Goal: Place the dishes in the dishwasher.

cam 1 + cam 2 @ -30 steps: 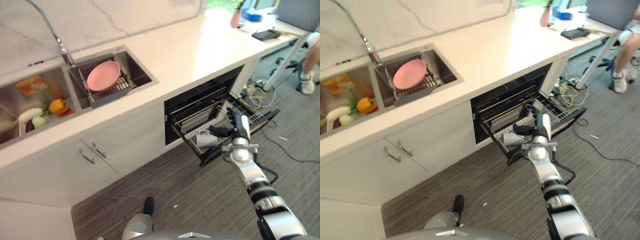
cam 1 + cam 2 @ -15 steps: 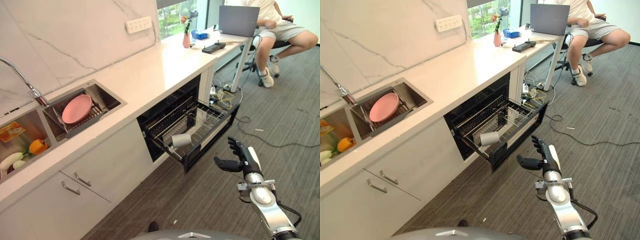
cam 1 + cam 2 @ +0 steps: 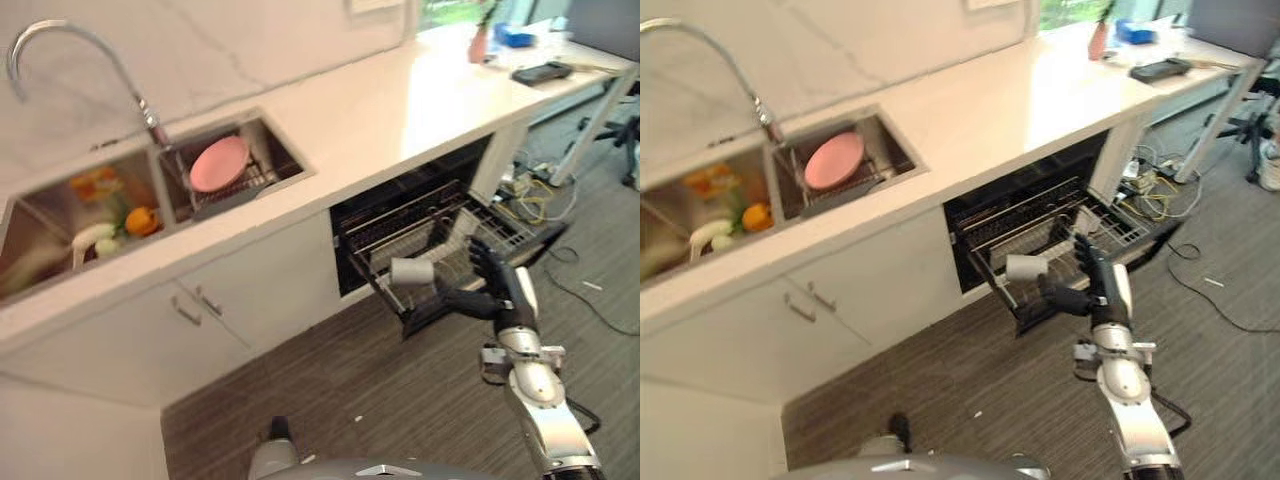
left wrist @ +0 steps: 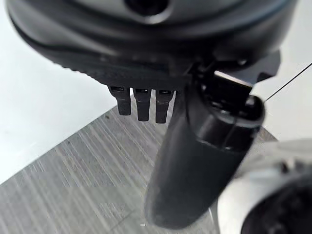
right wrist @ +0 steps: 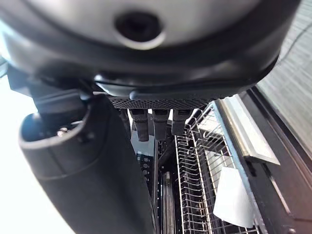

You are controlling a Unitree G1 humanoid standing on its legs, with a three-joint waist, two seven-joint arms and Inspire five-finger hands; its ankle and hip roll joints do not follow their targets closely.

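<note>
Pink plate (image 3: 219, 163) stands in the sink rack (image 3: 243, 181), by the tap (image 3: 60, 60); not yet loaded. Left eye view: dishwasher rack (image 3: 440, 245) pulled out, white cup (image 3: 411, 271) lying at its front edge. Right hand (image 3: 497, 290) hovers just before the rack, fingers spread, holding nothing.
Right eye view: same layout; vegetables (image 3: 725, 225) in the other basin.
Left wrist view: left hand (image 4: 204, 146) over floor, fingers straight, empty.
Right wrist view: fingers (image 5: 157, 122) extended above rack wires.
Judgement: cup in, plate remains
</note>
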